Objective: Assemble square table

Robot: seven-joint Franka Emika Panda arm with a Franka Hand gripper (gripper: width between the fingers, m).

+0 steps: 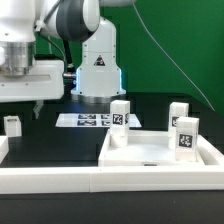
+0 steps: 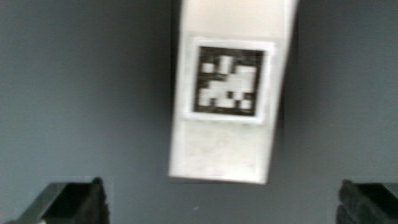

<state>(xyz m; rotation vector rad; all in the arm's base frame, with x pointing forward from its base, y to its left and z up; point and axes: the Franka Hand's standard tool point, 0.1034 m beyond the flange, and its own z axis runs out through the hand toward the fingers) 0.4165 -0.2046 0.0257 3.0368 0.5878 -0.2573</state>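
Observation:
The white square tabletop (image 1: 160, 152) lies at the exterior view's right with its raised rims up. Three white tagged legs stand upright on it: one at the back left (image 1: 120, 115), one at the back right (image 1: 178, 113), one at the right (image 1: 186, 135). A fourth leg (image 1: 13, 123) rests loose on the dark table at the left. My gripper (image 1: 37, 106) hangs above the table, up and just behind that leg. In the wrist view the tagged leg (image 2: 231, 90) lies ahead of the open, empty gripper (image 2: 222, 205), not between the fingers (image 2: 71, 203).
The marker board (image 1: 88, 119) lies flat in front of the robot base (image 1: 97, 70). A long white border bar (image 1: 60, 180) runs along the table's front, and another piece (image 1: 3, 150) sits at the left edge.

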